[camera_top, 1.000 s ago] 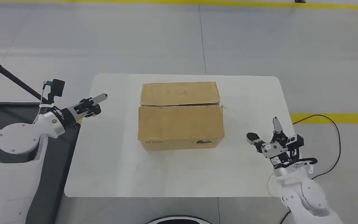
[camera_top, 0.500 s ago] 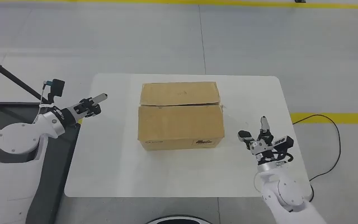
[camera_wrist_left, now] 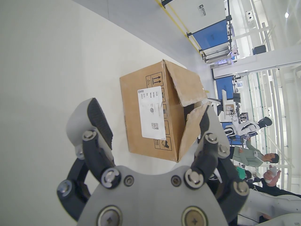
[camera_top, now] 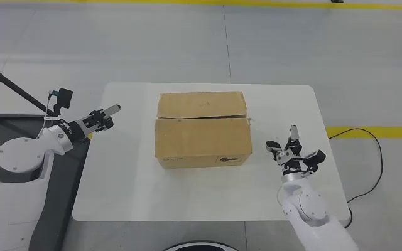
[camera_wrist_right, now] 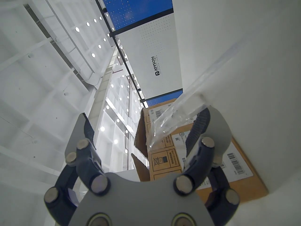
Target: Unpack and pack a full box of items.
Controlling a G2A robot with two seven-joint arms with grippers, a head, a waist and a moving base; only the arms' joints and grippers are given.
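A brown cardboard box stands in the middle of the white table, its top flaps folded down but slightly ajar at the ends. To the left of it, near the table's left edge, my left gripper is open and points at the box; nothing sits between its fingers. My right gripper is open close to the box's right end. A strip of clear tape runs from that end towards one fingertip; whether it sticks there I cannot tell.
Bare tabletop lies on both sides of the box and along the front edge. A black cable trails on the floor past the table's right edge. A dark stand is off to the left.
My right arm has swung left, bringing its gripper nearer the box's right end. The left arm and the box have stayed put.
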